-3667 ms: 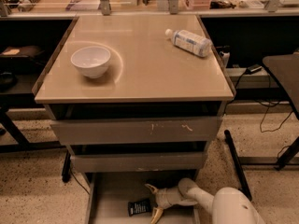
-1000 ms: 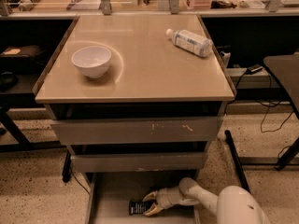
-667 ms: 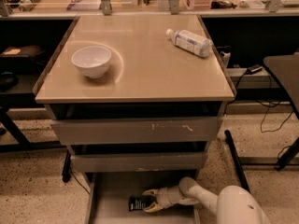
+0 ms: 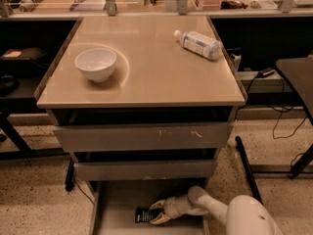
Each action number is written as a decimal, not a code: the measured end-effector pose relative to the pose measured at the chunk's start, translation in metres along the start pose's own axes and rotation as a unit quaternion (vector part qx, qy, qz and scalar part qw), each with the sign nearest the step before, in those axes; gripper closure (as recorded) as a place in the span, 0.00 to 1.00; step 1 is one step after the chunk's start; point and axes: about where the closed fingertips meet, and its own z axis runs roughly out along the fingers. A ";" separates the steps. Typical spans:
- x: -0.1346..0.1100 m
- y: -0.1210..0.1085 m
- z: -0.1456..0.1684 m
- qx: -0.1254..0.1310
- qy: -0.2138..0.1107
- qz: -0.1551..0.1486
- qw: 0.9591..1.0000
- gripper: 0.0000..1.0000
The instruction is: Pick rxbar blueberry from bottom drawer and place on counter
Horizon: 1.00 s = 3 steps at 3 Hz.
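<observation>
The gripper (image 4: 152, 214) is low in the frame, at the bottom centre, inside the open bottom drawer (image 4: 117, 199). The white arm comes to it from the lower right corner. Its two pale fingers are spread apart, one toward the back of the drawer and one toward the front, and they close on nothing yet.

The bar (image 4: 143, 215) lies flat on the drawer floor, just to the left of the gripper. Its long axis runs left to right in the frame, almost in line with the arm. The right end of the bar sits between the two fingertips or just at them; I cannot tell if they touch the wrapper. So the fingers stand across the short width of the bar, which seems the good way to take it.

I judge that the next move is to press the fingers together on this end and then lift, with a small advance to the left first if needed.

The tabletop (image 4: 156, 72) is high above, with a white bowl (image 4: 96, 64) at its left and a bottle (image 4: 198, 44) lying at its upper right.
</observation>
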 end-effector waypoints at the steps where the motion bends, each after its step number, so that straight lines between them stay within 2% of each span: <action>1: 0.000 0.000 0.000 0.000 0.000 0.000 1.000 0.94; 2: 0.000 0.000 0.000 0.000 0.000 0.000 1.000 1.00; 3: -0.002 0.003 0.002 -0.002 0.001 0.000 1.000 1.00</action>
